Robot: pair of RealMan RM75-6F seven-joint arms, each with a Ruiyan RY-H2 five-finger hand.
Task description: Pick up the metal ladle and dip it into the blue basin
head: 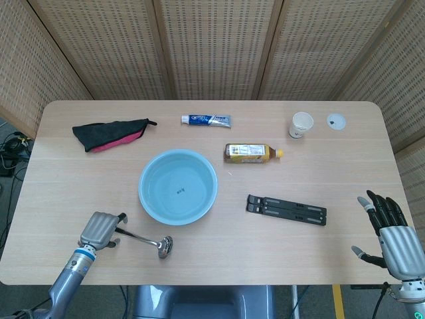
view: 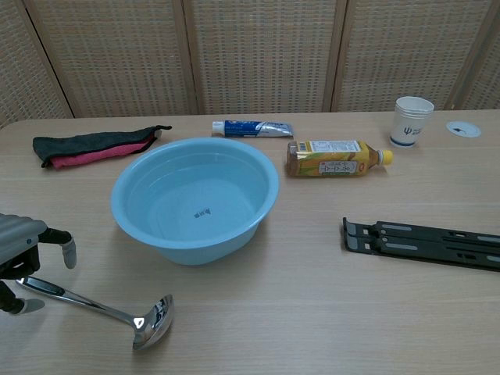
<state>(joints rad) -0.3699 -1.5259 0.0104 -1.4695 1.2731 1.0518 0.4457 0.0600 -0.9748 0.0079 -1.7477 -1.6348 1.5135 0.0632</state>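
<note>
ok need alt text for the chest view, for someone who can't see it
The left hand hovers over the handle end of a metal ladle lying on a wooden table, fingers apart, just left of a blue basin. Behind lie a cloth, tube, bottle and cup; a black stand lies right.

Bright even light, sharp (faint shadows)
</note>
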